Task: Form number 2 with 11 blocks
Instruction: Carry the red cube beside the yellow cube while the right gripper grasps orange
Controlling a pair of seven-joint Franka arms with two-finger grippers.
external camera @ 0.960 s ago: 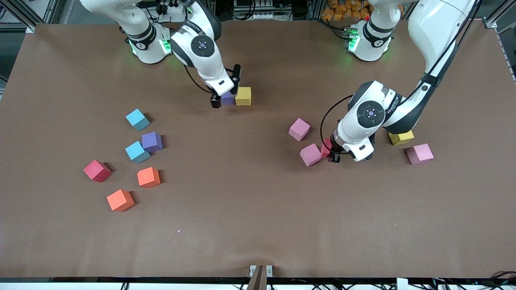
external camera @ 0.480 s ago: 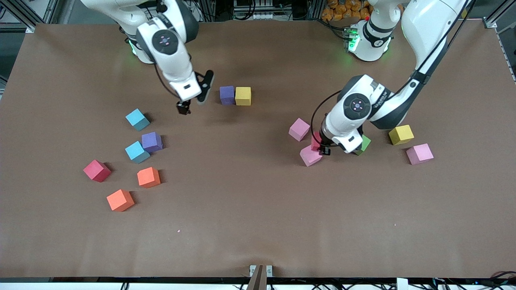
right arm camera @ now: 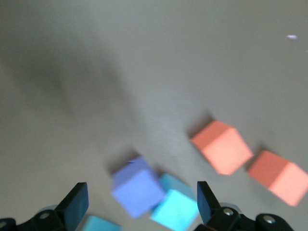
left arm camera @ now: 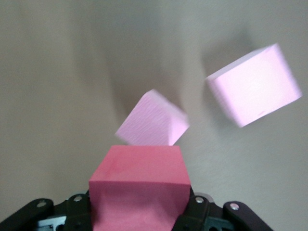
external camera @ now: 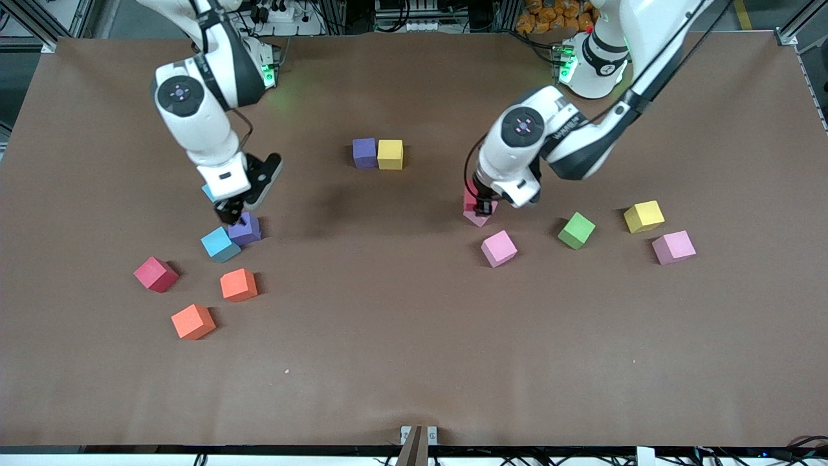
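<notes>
The landmark is the pair of matte foam cubes that starts the digit: a purple cube (external camera: 364,153) touching a yellow cube (external camera: 390,154), side by side in the middle of the table toward the robots' bases. A second ago the right gripper (external camera: 237,208) stood at this pair with its fingers open; it has since swung away toward the right arm's end of the table, and now hangs with jaws wide over a second purple foam cube (external camera: 244,229) that touches a light blue one (external camera: 219,244). So two of fourteen blocks look placed, and the right arm seems to be lining up its next pick.

The left gripper (external camera: 479,204) has meanwhile lifted a red foam cube (left arm camera: 139,185) off the table and carried it toward the pair — it is clamped on that cube over a pink foam cube (left arm camera: 152,125), with another pink one (external camera: 499,248) lying nearer the front camera. The lift has uncovered a green foam cube (external camera: 576,230), nearer the left arm's end than the pair.

All the blocks are plain-faced, sharp-edged cubes of equal size, dull and slightly grainy — likely light and a little yielding. The brown table cover (external camera: 414,336) is flat and matte.
</notes>
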